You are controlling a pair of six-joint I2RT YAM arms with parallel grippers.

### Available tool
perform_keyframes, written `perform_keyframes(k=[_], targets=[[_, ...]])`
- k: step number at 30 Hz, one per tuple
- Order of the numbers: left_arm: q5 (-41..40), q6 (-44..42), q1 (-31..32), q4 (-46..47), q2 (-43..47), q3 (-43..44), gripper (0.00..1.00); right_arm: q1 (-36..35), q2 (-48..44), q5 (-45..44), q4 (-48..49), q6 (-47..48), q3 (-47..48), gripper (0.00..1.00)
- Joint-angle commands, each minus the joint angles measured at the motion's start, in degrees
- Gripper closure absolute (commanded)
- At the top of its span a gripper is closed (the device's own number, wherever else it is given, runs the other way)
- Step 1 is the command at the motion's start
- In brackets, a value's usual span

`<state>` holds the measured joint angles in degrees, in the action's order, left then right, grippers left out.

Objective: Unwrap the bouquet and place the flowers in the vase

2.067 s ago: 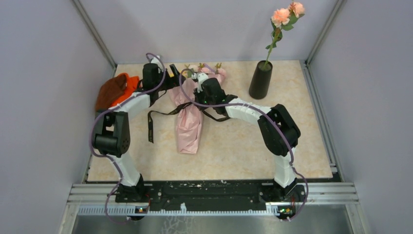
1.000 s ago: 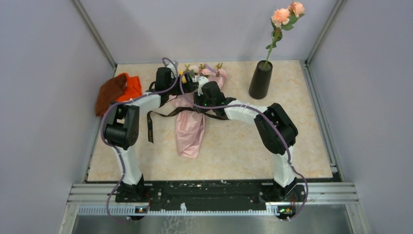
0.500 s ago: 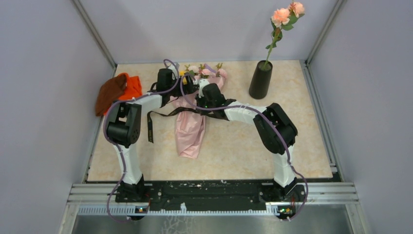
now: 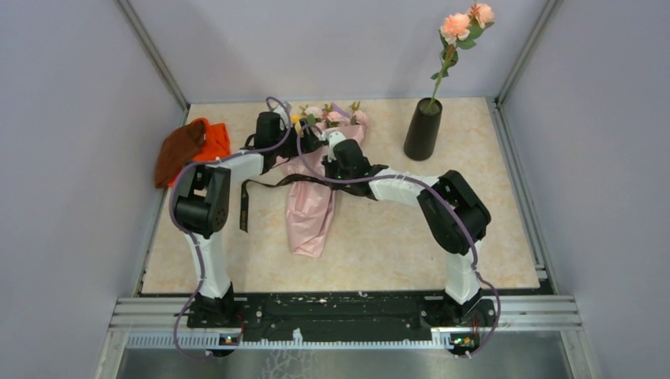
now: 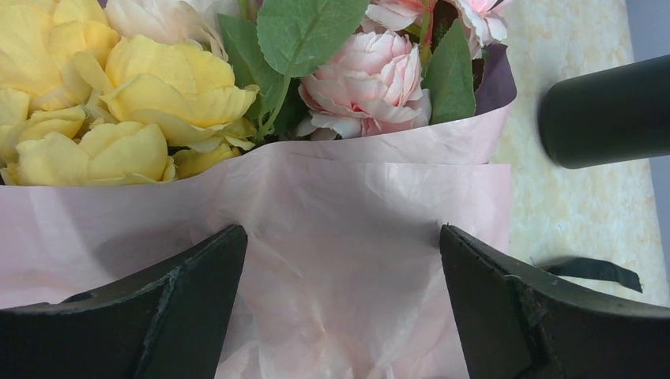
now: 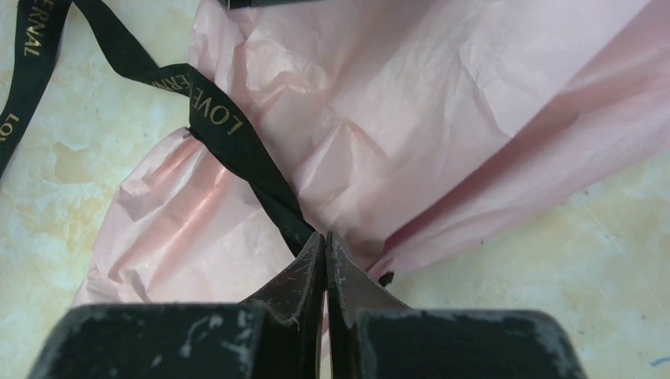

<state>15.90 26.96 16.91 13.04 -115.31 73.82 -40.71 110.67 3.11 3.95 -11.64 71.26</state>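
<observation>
Top external view: the beige marbled tabletop (image 4: 395, 237) carries the bouquet (image 4: 308, 209), a cone of crumpled pink paper lying flat near the centre with its narrow end toward the arm bases and its flower end toward the far wall. An orange-and-brown cloth bundle (image 4: 186, 146) lies at the far left edge, well apart from the cone. The tall matte black vase (image 4: 423, 130) stands upright at the far right and holds one long stem with peach blooms (image 4: 458, 28). Both arms reach over the upper part of the cone. The left gripper (image 5: 340, 237) has its jaws spread wide, both fingers over the pink paper just below the flowers (image 5: 142, 87), yellow and pale pink roses with green leaves; the fingers grip nothing. The right gripper (image 6: 325, 237) is fully closed, its fingertips pressed together on the black ribbon (image 6: 237, 134), printed with gold lettering, where it crosses the waist of the paper cone.
</observation>
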Motion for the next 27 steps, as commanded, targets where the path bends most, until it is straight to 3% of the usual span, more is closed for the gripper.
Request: perform_keyframes(k=[1,15,18,19,21,27], targets=[[0.7,0.4,0.2,0.2,-1.6,0.7,0.01,0.4,-6.5,-2.5,2.7,0.6,-3.0,1.00],[-0.3,0.5,0.1,0.1,-3.6,1.5,0.01,2.7,-17.4,-4.5,3.3,1.0,-9.4,1.00],[0.4,0.8,0.1,0.4,-3.7,1.4,0.01,2.9,-15.4,-3.9,2.1,2.3,-7.6,1.00],[0.7,1.0,0.1,0.5,-3.7,1.5,0.01,2.8,-13.7,-3.6,0.6,2.6,-6.0,0.99],[1.2,1.3,0.2,0.6,-3.5,1.4,0.01,2.8,-10.8,-2.1,-0.1,2.4,-3.5,0.85],[0.3,1.0,0.1,0.3,-3.3,0.3,0.01,2.8,-3.8,1.5,0.1,1.5,2.2,0.71]])
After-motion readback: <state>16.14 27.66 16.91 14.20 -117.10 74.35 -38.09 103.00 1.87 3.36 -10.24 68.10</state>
